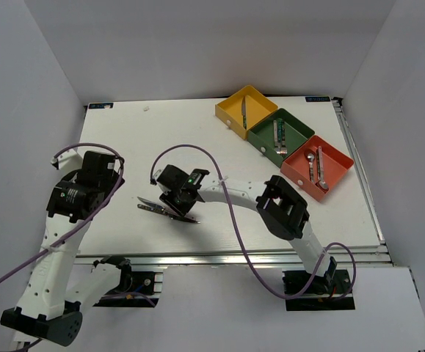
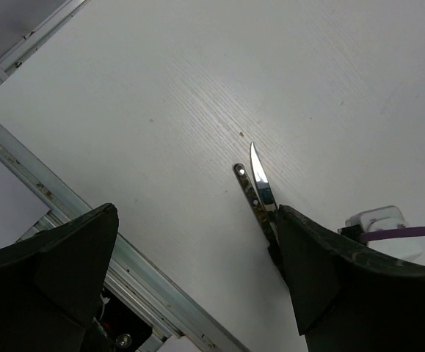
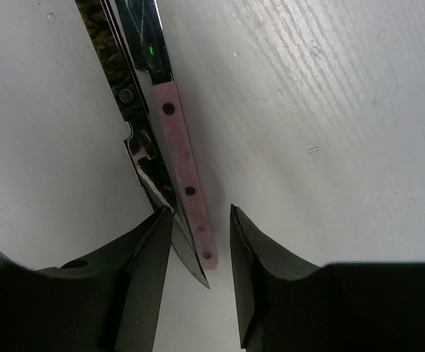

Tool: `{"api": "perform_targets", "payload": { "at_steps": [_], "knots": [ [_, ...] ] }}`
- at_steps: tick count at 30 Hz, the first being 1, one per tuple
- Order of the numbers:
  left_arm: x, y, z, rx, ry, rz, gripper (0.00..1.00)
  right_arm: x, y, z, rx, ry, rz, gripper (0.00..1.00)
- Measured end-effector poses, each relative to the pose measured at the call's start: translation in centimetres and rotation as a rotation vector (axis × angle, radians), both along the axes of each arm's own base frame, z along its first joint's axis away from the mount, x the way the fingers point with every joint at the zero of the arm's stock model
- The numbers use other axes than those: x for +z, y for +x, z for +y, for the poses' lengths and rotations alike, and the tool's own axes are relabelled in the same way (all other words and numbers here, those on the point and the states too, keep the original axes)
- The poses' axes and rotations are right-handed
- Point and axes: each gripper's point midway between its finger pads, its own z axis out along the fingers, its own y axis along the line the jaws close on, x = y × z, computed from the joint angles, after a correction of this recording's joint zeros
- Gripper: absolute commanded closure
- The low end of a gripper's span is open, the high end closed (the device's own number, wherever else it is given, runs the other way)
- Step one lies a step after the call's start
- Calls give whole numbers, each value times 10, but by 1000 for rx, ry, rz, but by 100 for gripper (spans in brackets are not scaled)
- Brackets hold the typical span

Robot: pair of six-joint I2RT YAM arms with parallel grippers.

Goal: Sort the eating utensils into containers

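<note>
Trays part-filled: yellow tray (image 1: 258,104) has a knife, green tray (image 1: 294,123) forks, red tray (image 1: 336,158) spoons. Left gripper (image 2: 197,213) idle, fingers apart. Right gripper (image 3: 201,220) spread astride pink-handled knife (image 3: 183,154). Dark-handled knife (image 3: 106,44) just beside it on the table; both unsorted.

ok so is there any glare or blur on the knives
Right wrist: pink-handled knife sharp, a green glint on its blade; the right pincer is dark, featureless. Left wrist: a knife blade glares white. Top external: even light, faint shadows.
</note>
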Motion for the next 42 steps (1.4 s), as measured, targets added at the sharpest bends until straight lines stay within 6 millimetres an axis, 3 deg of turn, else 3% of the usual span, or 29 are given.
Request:
{"api": "perform_targets", "payload": {
  "at_steps": [7, 11, 26, 29, 32, 36, 42],
  "knots": [
    [-13, -4, -5, -48, -3, 53, 2, -5, -2, 3, 19, 3, 11, 57],
    [-16, -5, -7, -65, -5, 64, 2, -21, -2, 3, 27, -18, 20, 61],
    [-34, -4, -15, -112, -26, 99, 2, -24, 16, 5, 3, 11, -10, 67],
    [-38, -4, -15, -117, -26, 106, 2, -24, 21, 5, 1, 21, -17, 71],
    [-45, -5, -16, -121, -24, 123, 2, -24, 23, 5, 8, 31, -25, 89],
    [-49, -6, -16, -124, -24, 135, 2, -24, 27, 3, -2, 39, -27, 99],
    [-55, -1, -17, -137, -18, 129, 2, -21, 47, -15, -106, 54, 26, 100]
  ]
}}
